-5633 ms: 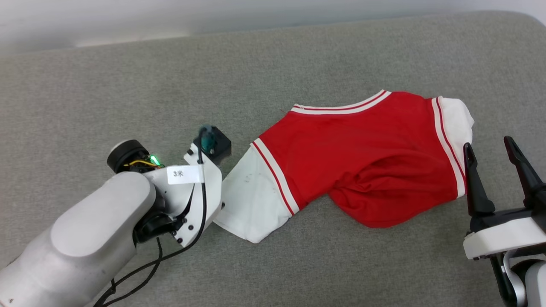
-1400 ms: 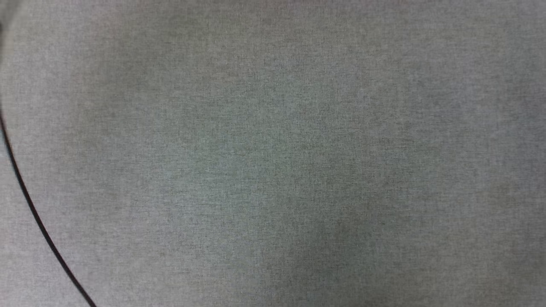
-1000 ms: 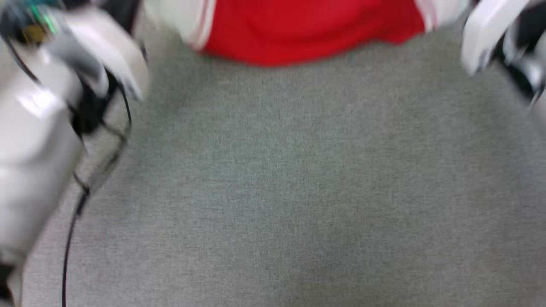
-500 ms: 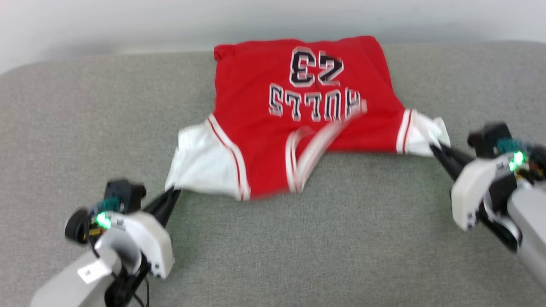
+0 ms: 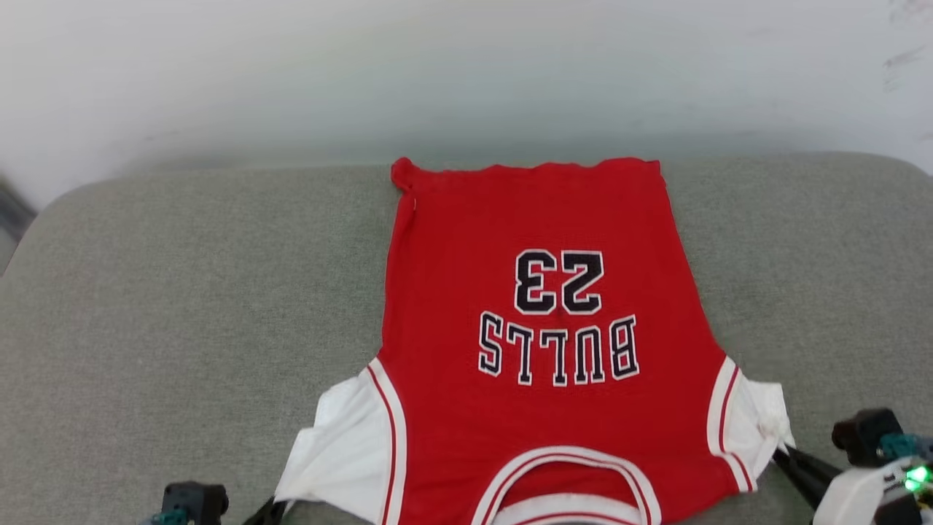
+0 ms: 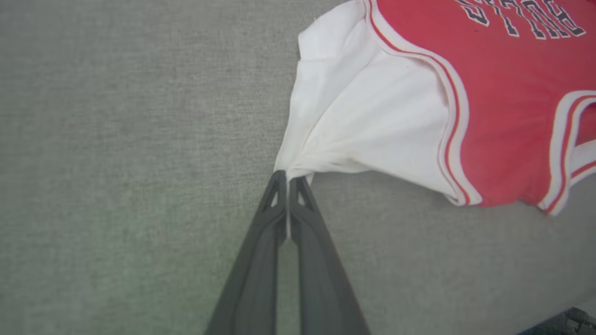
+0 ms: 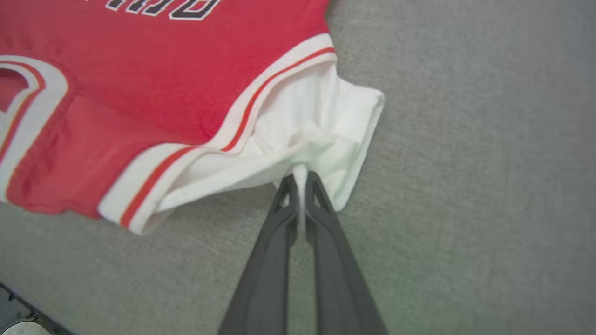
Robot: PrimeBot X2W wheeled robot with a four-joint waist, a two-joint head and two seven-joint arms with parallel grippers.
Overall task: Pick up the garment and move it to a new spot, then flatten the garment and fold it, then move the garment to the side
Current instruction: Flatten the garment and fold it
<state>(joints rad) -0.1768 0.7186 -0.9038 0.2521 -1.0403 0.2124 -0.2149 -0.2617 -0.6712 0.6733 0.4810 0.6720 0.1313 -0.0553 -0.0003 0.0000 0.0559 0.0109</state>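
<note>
Having spread the shirt (image 5: 539, 328) from its earlier heap, my left tool (image 6: 287, 179) and right tool (image 7: 301, 179) each clench a white sleeve (image 6: 372, 121) (lettering up); folding looks next.

jaws: long, dark grey, tapered, triangular tip cut-outs | right wrist shell (image 5: 849, 503): white | green LED (image 5: 915, 477)

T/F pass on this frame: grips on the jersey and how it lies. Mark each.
1. The left hand is shut on a white sleeve of the garment. True.
2. The right hand is open, clear of the fabric. False: it is shut on the other white sleeve.
3. The chest lettering faces up, with the collar nearest the robot. True.
4. The garment is folded in half. False: it lies spread out on the grey surface.
</note>
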